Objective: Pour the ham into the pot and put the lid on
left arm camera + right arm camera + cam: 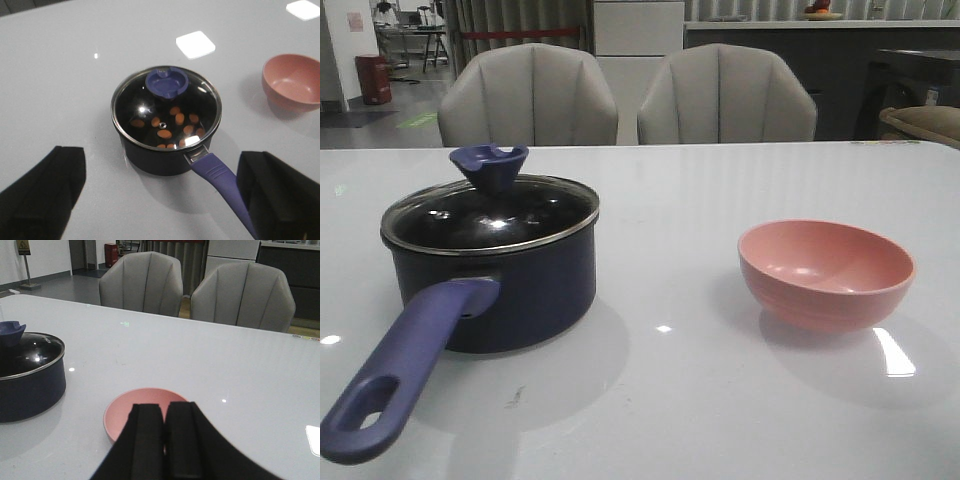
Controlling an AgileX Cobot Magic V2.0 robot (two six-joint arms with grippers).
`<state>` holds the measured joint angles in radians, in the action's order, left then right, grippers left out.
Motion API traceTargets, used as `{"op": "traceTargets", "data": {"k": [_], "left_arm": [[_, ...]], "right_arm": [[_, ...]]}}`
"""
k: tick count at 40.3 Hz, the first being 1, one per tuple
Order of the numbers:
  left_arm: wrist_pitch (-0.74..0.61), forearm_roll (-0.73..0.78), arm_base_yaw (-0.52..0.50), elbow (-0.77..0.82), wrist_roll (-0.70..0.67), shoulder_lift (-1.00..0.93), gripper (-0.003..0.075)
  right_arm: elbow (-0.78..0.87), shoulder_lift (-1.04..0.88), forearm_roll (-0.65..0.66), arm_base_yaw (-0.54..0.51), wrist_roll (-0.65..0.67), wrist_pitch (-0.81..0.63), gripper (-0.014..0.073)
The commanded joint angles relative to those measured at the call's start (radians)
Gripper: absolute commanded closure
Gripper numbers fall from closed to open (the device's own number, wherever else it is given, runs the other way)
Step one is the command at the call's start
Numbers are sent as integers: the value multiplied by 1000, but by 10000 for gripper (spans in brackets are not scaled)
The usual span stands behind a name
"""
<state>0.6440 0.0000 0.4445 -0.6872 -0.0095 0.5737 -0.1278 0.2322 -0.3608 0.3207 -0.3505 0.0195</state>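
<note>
The dark blue pot [510, 290] stands on the left of the white table, its long purple-blue handle [400, 375] pointing toward the front edge. The glass lid [490, 215] with its blue knob [488, 165] sits on the pot's rim. Through the lid [165, 112] I see several orange ham slices [164, 134] on the black bottom. My left gripper [161, 187] hangs open above the table, short of the pot [155, 155], with nothing in it. My right gripper [164, 412] is shut and empty, in front of the pink bowl [125, 412]. Neither gripper shows in the front view.
The pink bowl [825, 270] stands empty on the right of the table, well apart from the pot. Two grey chairs [528, 95] [725, 95] stand behind the table's far edge. Bright light patches [195, 44] reflect on the tabletop.
</note>
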Motion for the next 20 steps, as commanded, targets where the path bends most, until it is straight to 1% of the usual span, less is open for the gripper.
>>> {"op": "traceTargets", "data": {"k": [1, 9, 12, 14, 17, 19, 20], "left_arm": [[-141, -13, 9, 79, 0, -130, 83], [-154, -13, 9, 229, 0, -411, 88], [-154, -13, 9, 263, 0, -496, 138], [-156, -13, 9, 279, 0, -537, 201], [-164, -13, 9, 299, 0, -579, 362], [-171, -13, 9, 306, 0, -593, 452], [-173, -13, 9, 308, 0, -595, 513]], "right_arm": [[-28, 4, -5, 0, -1, -75, 445], [-28, 4, -5, 0, -1, -75, 445], [-28, 4, -5, 0, -1, -75, 445], [-28, 4, -5, 0, -1, -75, 445], [-28, 4, -5, 0, -1, -75, 445], [-28, 4, -5, 0, -1, -75, 445], [-28, 4, -5, 0, -1, -75, 445]]}}
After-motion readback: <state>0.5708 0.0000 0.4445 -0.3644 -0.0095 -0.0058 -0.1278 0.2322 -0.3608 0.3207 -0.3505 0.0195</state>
